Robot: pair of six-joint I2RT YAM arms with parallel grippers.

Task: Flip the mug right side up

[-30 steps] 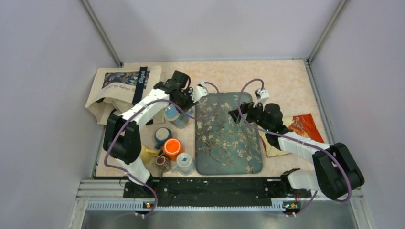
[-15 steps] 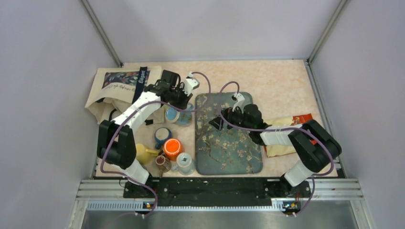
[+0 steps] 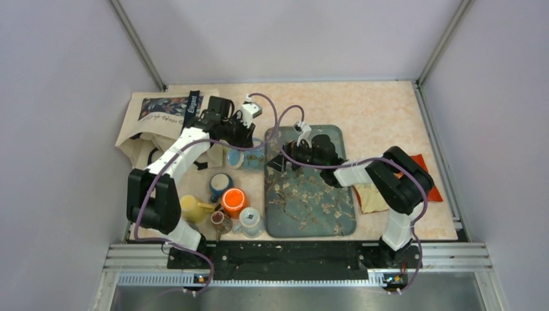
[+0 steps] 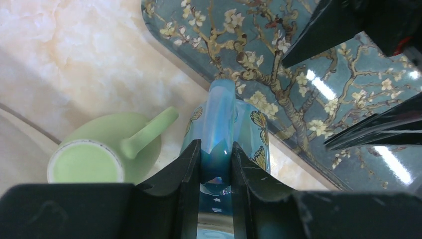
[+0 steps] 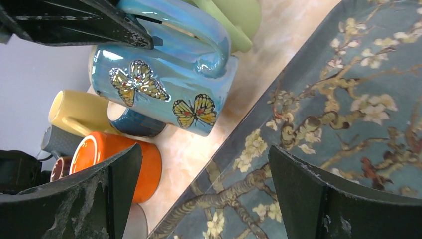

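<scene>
The peach marbled table (image 3: 382, 107) carries a teal tray painted with almond blossom (image 3: 311, 201). Just off its left rim the glossy blue butterfly mug (image 5: 159, 94) is tilted, beside a pale green mug (image 4: 94, 159). My left pincer (image 4: 215, 149) is clamped tight on its looped handle, which I judge gives me a pivot for swinging the body round. My right pincer (image 5: 204, 159) hovers wide open and empty over the tray edge, placed, I think, to steady the mug.
</scene>
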